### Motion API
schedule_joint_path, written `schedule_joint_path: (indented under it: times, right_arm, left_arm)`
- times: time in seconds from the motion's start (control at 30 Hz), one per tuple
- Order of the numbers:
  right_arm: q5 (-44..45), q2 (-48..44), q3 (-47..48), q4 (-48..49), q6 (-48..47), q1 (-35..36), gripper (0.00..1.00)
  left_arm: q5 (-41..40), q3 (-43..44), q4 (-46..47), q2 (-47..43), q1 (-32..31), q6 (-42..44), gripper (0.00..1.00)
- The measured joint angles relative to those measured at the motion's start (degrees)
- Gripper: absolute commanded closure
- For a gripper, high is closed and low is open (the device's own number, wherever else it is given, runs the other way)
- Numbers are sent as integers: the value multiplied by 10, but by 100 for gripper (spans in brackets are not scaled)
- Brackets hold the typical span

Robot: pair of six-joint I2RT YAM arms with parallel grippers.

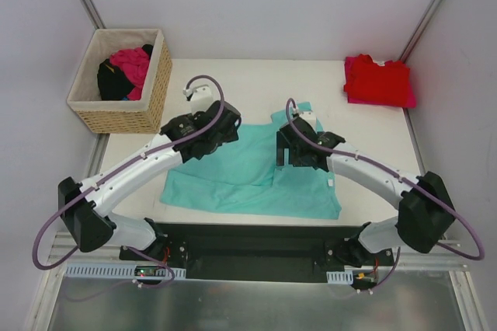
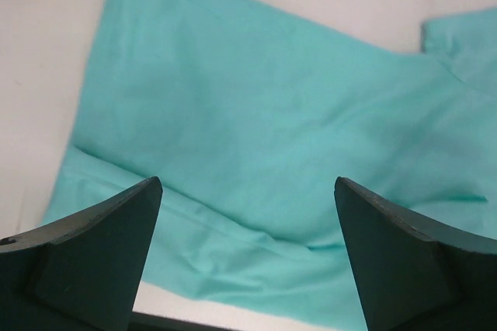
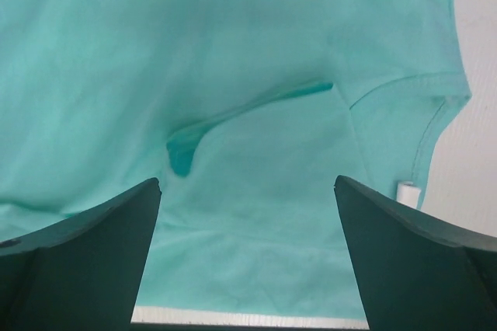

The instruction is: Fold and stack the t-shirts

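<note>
While teal t-shirt (image 1: pixel 233 182) lies flat beneath | left gripper (image 2: pixel 247 182), right gripper (image 3: pixel 247 182): splayed, empty

Spread t-shirt (image 1: pixel 233 183) lies flat mid-counter (image 1: pixel 256 82), up against the near edge; folded t-shirts (image 1: pixel 378 81) stacked in the far right corner; basket (image 1: pixel 151 98) at the far left corner, clothes (image 1: pixel 124 71) heaped inside it
</note>
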Motion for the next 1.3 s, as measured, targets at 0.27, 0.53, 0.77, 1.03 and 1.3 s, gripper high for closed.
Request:
schedule_joint_path:
  times: [0.27, 0.53, 0.77, 1.03, 1.3]
  right_arm:
    - [-38, 94, 113, 42, -41, -111, 1]
    - [-78, 214, 230, 70, -77, -225, 2]
    - [-145, 291, 291, 83, -87, -339, 2]
    - [-186, 298, 328, 87, -102, -337, 3]
    - [-206, 298, 334, 91, -107, -341, 3]
  left_arm:
    - [24, -15, 66, 63, 137, 70, 1]
    - [78, -36, 159, 152, 249, 98, 1]
    - [128, -34, 207, 200, 336, 99, 2]
    - [172, 14, 247, 311, 389, 94, 15]
    - [197, 49, 269, 372, 391, 81, 42]
